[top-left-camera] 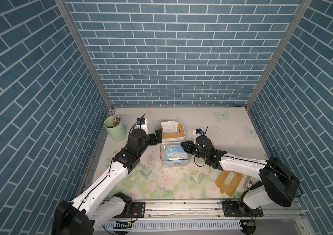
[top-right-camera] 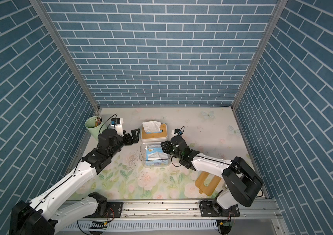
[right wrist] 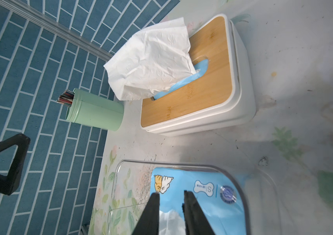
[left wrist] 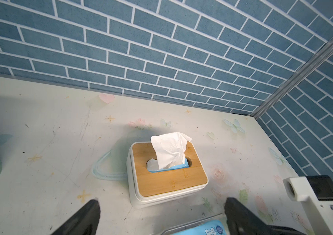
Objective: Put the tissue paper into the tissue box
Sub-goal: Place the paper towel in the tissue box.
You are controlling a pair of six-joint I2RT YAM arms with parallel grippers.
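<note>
Tissue paper (top-left-camera: 175, 158), a blue pack, lies inside the clear box (top-left-camera: 162, 154) in both top views. Your right gripper (top-left-camera: 183, 147) sits at that box's right edge, and your left gripper (top-left-camera: 158, 136) is just beside the white box (top-left-camera: 173, 139) behind it. Your left wrist view shows the left gripper (left wrist: 161, 201) spread wide and empty, facing the white box. Your right wrist view shows the right gripper (right wrist: 170, 194) parted only narrowly over the pack, nothing between its fingers. They do not touch it.

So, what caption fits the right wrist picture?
Right gripper open over blue tissue pack in clear box, bamboo-lidded tissue box beyond.
</note>
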